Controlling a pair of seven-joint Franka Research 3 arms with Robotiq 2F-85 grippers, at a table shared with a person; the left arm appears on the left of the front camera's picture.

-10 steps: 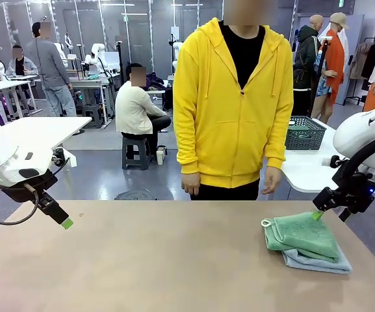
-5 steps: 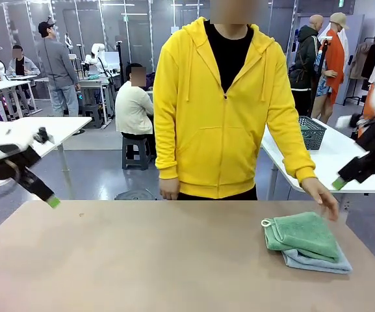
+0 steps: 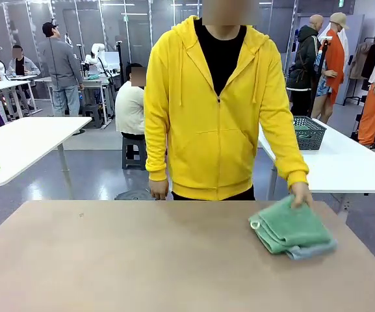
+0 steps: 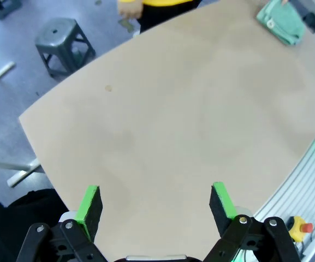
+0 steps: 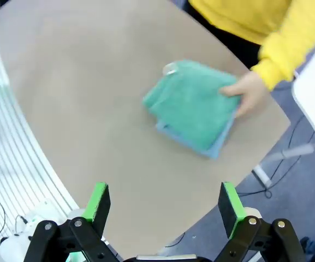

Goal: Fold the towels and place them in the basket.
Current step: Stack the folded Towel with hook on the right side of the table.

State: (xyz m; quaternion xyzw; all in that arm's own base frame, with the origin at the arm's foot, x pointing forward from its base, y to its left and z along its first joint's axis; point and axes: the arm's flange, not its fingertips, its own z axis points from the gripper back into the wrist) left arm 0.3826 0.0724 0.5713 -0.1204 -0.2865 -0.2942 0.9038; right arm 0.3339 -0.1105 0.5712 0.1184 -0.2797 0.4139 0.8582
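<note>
Table: broad tan tabletop (image 3: 142,260), bare except for the towel stack.
Basket: dark grey lattice plastic basket (image 3: 309,132), on the white table behind, well apart from the towels.
Towels: folded green terry towel (image 3: 289,224) on a pale blue-grey one (image 3: 314,248), gripped by a person's hand (image 3: 300,195).
Left gripper (image 4: 156,203): fingers apart, empty.
Right gripper (image 5: 165,206): fingers apart, empty.
Progress: folding looks done; basketing remains.

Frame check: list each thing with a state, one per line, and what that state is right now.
green towel: folded, stacked on the blue-grey one, person's hand on its far edge.
blue-grey towel: folded, underneath.
person's hand: gripping the edge of the towel stack and moving it.
basket: on the far white table, upright.
left gripper: open.
right gripper: open.
</note>
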